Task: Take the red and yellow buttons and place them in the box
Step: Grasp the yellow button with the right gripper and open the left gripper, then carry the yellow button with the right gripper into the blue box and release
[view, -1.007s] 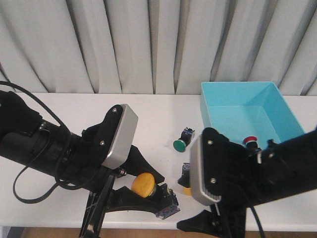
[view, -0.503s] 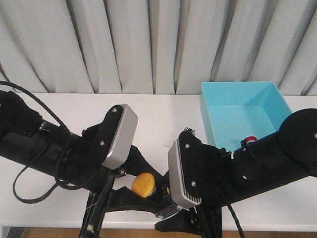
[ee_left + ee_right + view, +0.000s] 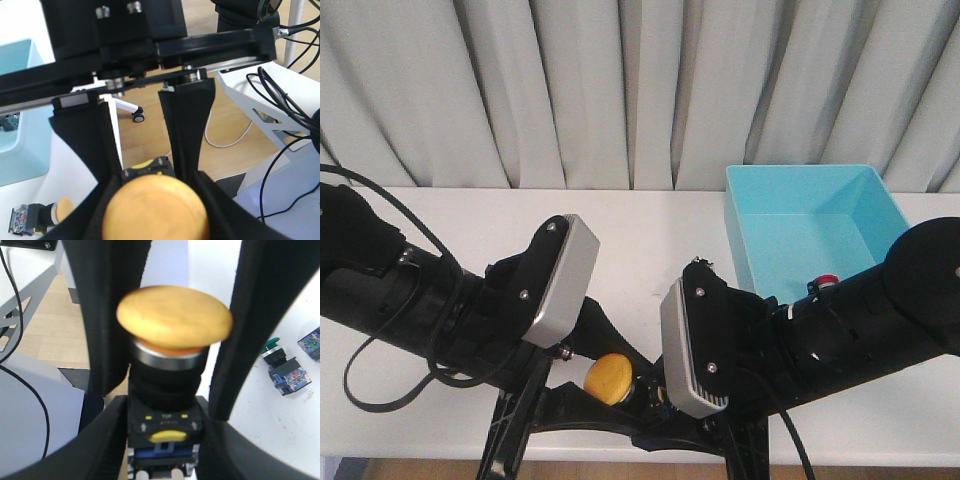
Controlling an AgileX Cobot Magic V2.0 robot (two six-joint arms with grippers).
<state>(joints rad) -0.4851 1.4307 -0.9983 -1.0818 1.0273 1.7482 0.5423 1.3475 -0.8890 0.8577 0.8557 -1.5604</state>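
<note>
table (image 3: 640, 225): white, we see it running across the front view under both arms.
box (image 3: 745, 235): turquoise, on the table's far right side, open top.
left arm (image 3: 410, 300): low over the table's front left, reaching toward the middle.
right arm (image 3: 860, 330): low over the front right in front of the box, its wrist just beside the left arm's.
left gripper (image 3: 152, 192): pinching the yellow button (image 3: 155, 215). The cap faces the wrist camera and the fingers (image 3: 187, 125) press in on both sides. In the front view it sits near the table's front edge, well apart from the box.
right gripper (image 3: 165, 440): the same yellow cap (image 3: 174, 322) stands between its fingers (image 3: 107, 315). The cap has gaps either side, and the black body below sits tight against the tips. We cannot tell if it is actually clamped.
loose yellow button (image 3: 35, 218): lying on its side on the table, touched by nothing, near the box in the left wrist view.
red button (image 3: 827, 282): inside the box, at its near wall, partly hidden by the right arm.
green button (image 3: 274, 347): on the table, on its side, outside the box.
</note>
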